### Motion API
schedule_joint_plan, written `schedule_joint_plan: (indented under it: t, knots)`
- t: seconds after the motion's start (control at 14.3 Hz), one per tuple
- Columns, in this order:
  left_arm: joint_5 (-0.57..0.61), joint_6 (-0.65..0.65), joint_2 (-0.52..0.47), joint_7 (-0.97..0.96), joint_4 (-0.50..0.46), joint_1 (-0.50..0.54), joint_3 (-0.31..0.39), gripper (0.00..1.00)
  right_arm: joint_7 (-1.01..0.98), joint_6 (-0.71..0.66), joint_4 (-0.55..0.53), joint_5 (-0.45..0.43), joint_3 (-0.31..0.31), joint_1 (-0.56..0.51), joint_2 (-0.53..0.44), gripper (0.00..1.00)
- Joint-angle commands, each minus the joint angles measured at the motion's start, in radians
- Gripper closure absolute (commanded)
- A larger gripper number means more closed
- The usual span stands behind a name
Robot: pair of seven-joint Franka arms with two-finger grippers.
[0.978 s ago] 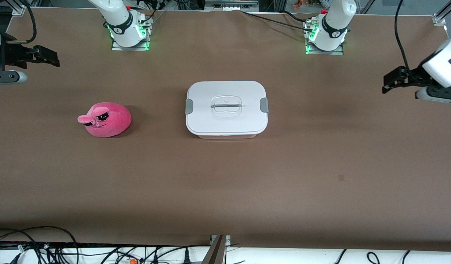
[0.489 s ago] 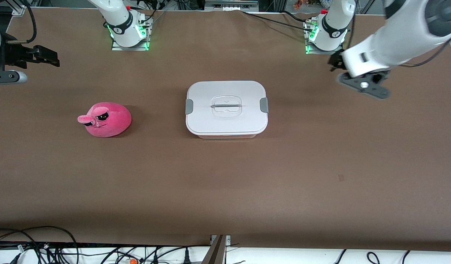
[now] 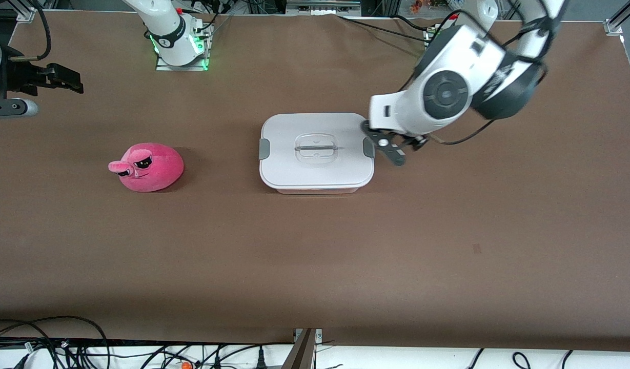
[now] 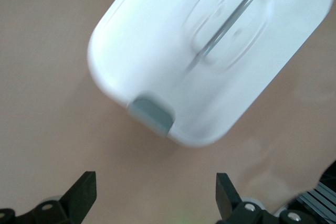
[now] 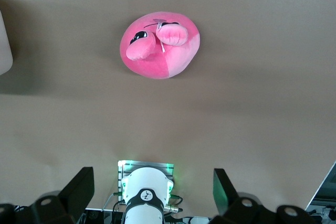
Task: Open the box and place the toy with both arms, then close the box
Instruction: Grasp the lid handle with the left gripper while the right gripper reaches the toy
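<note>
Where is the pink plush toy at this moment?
The pink plush toy lies on the table beside the closed box, toward the right arm's end, untouched.

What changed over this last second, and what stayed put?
The left claw swung in from the table's left-arm end to the box's grey clip, open, holding nothing. The right claw, box and toy stayed put; the lid is still on.

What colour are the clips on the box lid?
Grey; the clip shows best in the left wrist view, against the white lid.
</note>
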Motion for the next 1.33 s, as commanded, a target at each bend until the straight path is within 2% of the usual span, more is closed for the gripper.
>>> schedule_joint_plan:
  t: [0.0,0.28,0.42,0.56,0.7,0.84,1.05,1.19,1.26]
  knots:
    - [0.051,0.158,0.064,0.041,0.05,-0.124,-0.001,0.0,0.009,-0.006,0.009,-0.003,0.001,0.001,0.0,0.0]
    - [0.16,0.308,0.111,0.049,0.044,-0.192,-0.004,0.0,0.007,0.0,0.009,-0.006,0.001,0.0,0.002,0.0]
    - [0.162,0.324,0.139,0.052,0.046,-0.205,-0.004,0.0,-0.002,0.003,0.035,-0.008,0.001,0.0,0.029,0.0]
    - [0.171,0.328,0.153,0.052,0.041,-0.226,-0.003,0.0,-0.008,0.003,0.092,-0.011,0.001,0.0,0.096,0.0]
    - [0.221,0.347,0.173,0.053,0.041,-0.228,-0.004,0.02,0.002,0.009,0.103,-0.006,0.001,-0.002,0.127,0.0]
    - [0.238,0.373,0.188,0.067,0.041,-0.229,-0.004,0.18,0.009,0.011,0.101,-0.005,-0.002,-0.006,0.176,0.0]
    - [0.238,0.402,0.212,0.151,0.043,-0.228,-0.003,0.58,-0.004,0.021,0.101,0.0,-0.007,-0.011,0.261,0.0]
    - [0.238,0.401,0.211,0.15,0.043,-0.226,-0.003,0.96,-0.004,0.061,0.087,0.001,-0.007,-0.01,0.296,0.0]
    - [0.238,0.401,0.209,0.15,0.043,-0.228,-0.004,1.0,-0.005,0.073,0.081,0.003,-0.007,-0.011,0.319,0.0]
